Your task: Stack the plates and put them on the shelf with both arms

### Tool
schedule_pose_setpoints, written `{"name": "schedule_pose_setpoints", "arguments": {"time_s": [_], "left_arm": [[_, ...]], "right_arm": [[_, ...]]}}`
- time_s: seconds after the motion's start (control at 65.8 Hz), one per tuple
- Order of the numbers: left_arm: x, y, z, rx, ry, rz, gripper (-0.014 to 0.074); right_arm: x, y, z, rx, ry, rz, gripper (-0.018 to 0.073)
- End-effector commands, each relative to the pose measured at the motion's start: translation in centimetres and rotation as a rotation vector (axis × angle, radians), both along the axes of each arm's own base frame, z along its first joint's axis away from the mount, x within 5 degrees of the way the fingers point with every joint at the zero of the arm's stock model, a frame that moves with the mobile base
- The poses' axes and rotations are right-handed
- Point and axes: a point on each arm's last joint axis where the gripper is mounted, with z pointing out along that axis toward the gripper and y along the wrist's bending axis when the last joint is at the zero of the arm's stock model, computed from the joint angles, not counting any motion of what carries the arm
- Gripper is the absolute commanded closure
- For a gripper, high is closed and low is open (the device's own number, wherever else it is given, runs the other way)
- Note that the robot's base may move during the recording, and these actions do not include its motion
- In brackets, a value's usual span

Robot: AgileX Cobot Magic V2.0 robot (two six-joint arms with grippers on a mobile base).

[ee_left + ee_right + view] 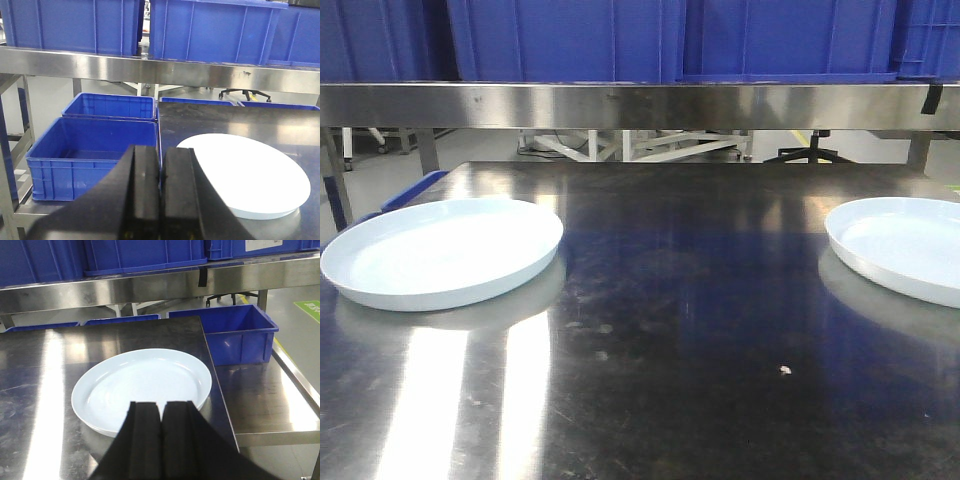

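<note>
I saw the left plate [440,250] lying flat near the left edge of the steel table [690,330] and the right plate [905,245] well apart from it at the right edge, both upright and unstacked. My left tool [160,195] had its fingers pressed together on nothing, with its plate ahead and to the right. My right tool [161,440] was likewise closed and empty, above the table and short of its plate. Above the table's far side ran the shelf [640,105], carrying blue bins [570,40].
</note>
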Motion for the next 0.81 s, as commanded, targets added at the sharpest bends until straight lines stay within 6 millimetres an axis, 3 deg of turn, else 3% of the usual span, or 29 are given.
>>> {"name": "schedule_pose_setpoints", "arguments": {"time_s": [0.0, 0.791], "left_arm": [[-0.19, -0.03, 0.83, -0.019, -0.104, -0.005, 0.0507], [-0.01, -0.06, 1.33, -0.015, -0.087, -0.007, 0.0507]], "right_arm": [[-0.13, -0.06, 0.91, -0.013, -0.106, -0.011, 0.0504], [-0.13, -0.06, 0.91, -0.013, -0.106, -0.011, 0.0504]]}}
